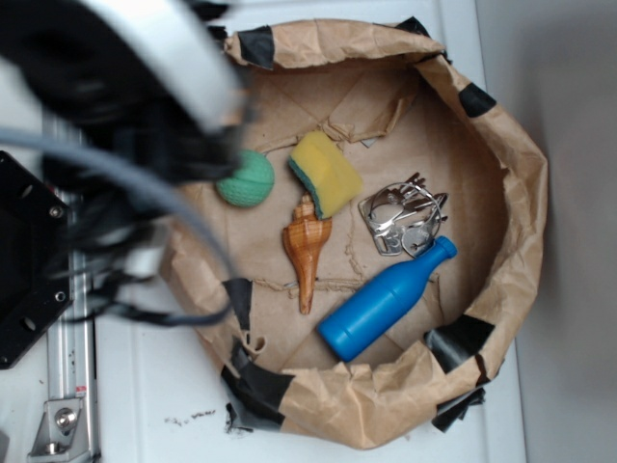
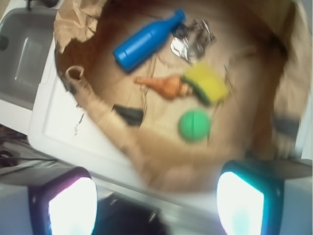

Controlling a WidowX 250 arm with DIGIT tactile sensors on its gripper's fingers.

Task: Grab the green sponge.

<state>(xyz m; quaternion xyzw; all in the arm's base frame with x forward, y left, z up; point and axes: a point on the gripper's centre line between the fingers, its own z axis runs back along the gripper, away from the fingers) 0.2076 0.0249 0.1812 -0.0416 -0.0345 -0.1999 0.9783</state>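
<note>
With jaws spread and empty, the gripper (image 2: 156, 196) could wrongly seize the nearer round green ball (image 2: 194, 125) instead of the yellow-foam, green-faced rectangular sponge (image 2: 205, 84).

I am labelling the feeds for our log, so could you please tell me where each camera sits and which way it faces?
Exterior: mounted above, looking almost straight down into the paper-lined basket; the blurred arm fills the upper left and covers part of the green ball.
Wrist: on the arm, looking past its two fingers from beyond the basket's rim, still well clear of the contents.
Shared: green sponge, green ball, conch shell, blue bottle and metal clips, seen roughly flipped between views.
</note>
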